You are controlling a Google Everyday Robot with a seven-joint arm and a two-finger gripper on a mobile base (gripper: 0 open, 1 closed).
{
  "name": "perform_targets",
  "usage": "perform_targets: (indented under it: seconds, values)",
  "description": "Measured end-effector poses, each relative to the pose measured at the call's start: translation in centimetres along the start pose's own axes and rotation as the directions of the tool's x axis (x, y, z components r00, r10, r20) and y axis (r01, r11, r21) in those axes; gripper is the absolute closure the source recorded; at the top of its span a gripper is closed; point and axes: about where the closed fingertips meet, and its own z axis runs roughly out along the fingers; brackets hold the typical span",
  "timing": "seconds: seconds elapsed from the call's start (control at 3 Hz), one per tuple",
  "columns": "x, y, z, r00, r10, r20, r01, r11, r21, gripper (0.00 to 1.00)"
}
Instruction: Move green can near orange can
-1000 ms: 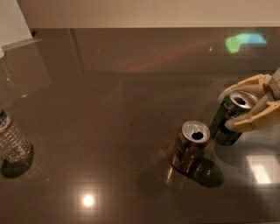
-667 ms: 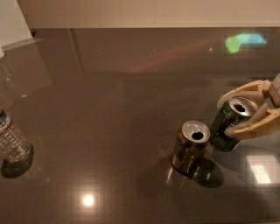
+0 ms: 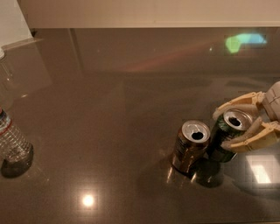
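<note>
The green can (image 3: 226,136) stands upright on the dark table (image 3: 113,113) at the right, its silver top showing. My gripper (image 3: 224,131) reaches in from the right edge, and its pale fingers (image 3: 251,139) are closed on either side of the green can. The orange can (image 3: 190,146) stands upright just left of the green can. The two cans are side by side and almost touching.
A clear plastic water bottle (image 3: 12,142) stands at the far left edge. A white object (image 3: 11,22) sits at the back left corner. A pale wall (image 3: 153,13) runs along the table's far edge.
My gripper has moved toward the front and slightly left, carrying the green can with it until it stands right beside the orange can. The orange can and bottle have not moved.
</note>
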Motion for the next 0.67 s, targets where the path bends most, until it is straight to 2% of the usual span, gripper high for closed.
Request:
perform_targets:
  seconds: [0.33, 0.67]
  values:
    - [0.60, 0.31, 0.57, 1.000, 0.005, -0.010, -0.005, 1.0000, -0.007, 0.85]
    - [1.28, 0.37, 1.02, 1.000, 0.005, -0.023, -0.005, 1.0000, -0.005, 0.61]
